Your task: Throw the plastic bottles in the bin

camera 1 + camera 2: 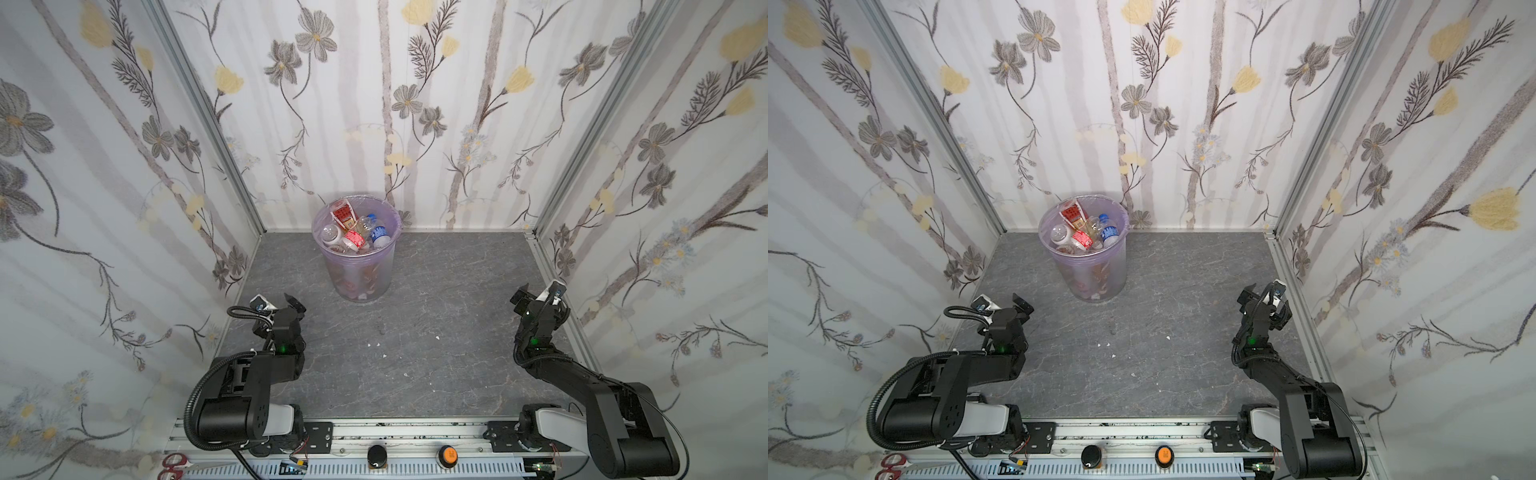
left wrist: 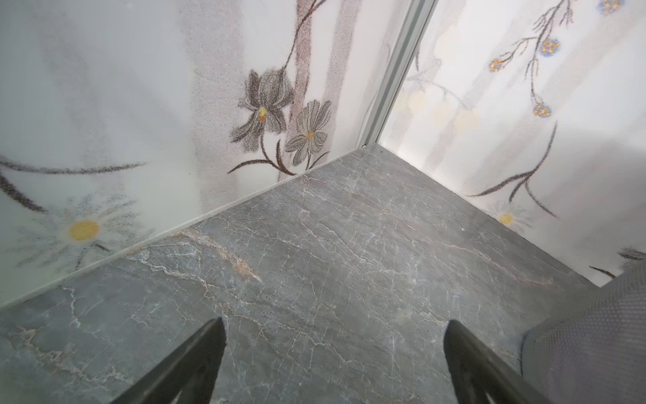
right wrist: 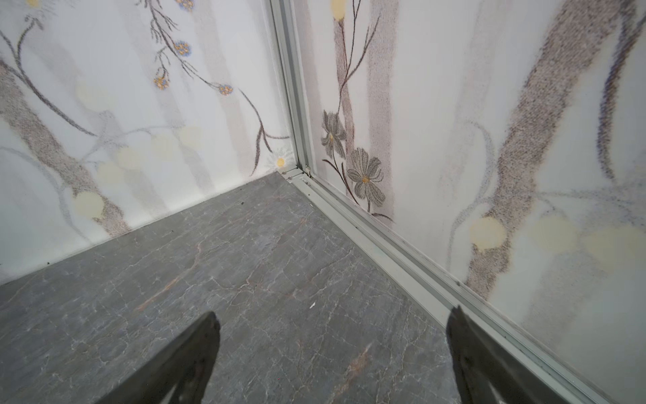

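The bin (image 1: 358,255) (image 1: 1086,254), a translucent pale purple basket with a clear liner, stands at the back of the grey table in both top views. Several plastic bottles lie heaped inside it, among them a red-labelled one (image 1: 352,240) (image 1: 1081,240) and a blue-labelled one (image 1: 379,235) (image 1: 1109,233). No bottle lies on the table. My left gripper (image 1: 279,308) (image 2: 335,332) hovers open and empty near the left wall, in front of the bin and to its left. My right gripper (image 1: 540,301) (image 3: 334,325) is open and empty by the right wall.
Small white scraps (image 1: 379,345) dot the marbled table (image 1: 415,374). An aluminium rail (image 3: 402,266) runs along the right wall beside my right gripper. Red scissors (image 1: 172,463), a black knob (image 1: 376,455) and an orange button (image 1: 448,455) sit on the front rail. A blurred grey textured surface (image 2: 594,332) fills one corner of the left wrist view.
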Tool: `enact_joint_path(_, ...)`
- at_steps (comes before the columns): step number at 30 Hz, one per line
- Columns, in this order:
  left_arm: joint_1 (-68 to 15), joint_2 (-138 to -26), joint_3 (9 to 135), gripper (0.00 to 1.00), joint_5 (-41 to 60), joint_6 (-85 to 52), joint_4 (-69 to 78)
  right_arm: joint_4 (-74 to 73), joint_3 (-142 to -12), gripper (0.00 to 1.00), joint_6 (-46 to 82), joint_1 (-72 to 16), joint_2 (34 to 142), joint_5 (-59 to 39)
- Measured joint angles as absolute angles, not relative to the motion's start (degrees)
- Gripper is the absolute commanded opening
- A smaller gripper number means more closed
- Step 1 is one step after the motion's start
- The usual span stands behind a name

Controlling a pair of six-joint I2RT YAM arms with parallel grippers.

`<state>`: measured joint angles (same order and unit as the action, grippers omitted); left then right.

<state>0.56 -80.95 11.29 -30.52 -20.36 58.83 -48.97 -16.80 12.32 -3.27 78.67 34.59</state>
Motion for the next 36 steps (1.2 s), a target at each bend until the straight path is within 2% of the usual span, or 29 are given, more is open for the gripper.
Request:
enact_joint_path(9,-4.47,-89.34,11.77,1.00,-20.58,-8.01,73.95,-63.70,-11.66,1.00,7.33,-3.66,81.82,24.34)
enact_joint_path(13,-4.64,-91.02,10.50,1.00,-18.09,-5.43,77.28,-75.99,-5.61,1.00,5.45,-4.05,85.73,21.19)
enact_joint_path(18,-4.73,-91.22,11.73,1.00,-17.21,-4.21,78.19,-79.72,-6.35,1.00,5.30,-3.31,85.62,20.23)
enact_joint_path(36,-4.93,-91.29,11.88,1.00,-16.88,-3.20,78.19,-76.84,-10.09,1.00,4.21,-3.46,86.19,17.65)
